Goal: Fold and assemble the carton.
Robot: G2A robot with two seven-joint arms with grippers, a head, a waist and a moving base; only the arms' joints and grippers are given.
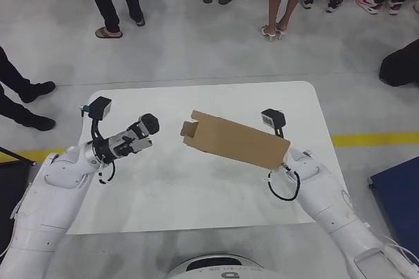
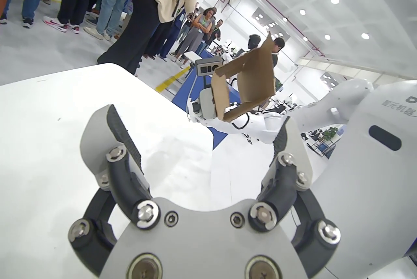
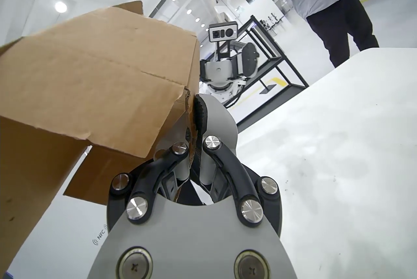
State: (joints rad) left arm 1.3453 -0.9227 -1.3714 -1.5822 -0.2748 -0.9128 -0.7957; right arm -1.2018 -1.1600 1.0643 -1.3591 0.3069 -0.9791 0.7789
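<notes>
Fingers: left gripper (image 2: 198, 120) spread; right gripper (image 3: 194, 117) pinching the carton (image 1: 234, 139) edge.
Surface: white table (image 1: 195, 202) on grey floor (image 1: 195, 56).
Arms: left centre-left, right centre-right.

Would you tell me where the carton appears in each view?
Top view: carton above the white table, between the two arms.
Left wrist view: carton in the air beyond the open left gripper.
Right wrist view: carton close up, clamped in the right gripper.
Shared landmark: the white table.
</notes>
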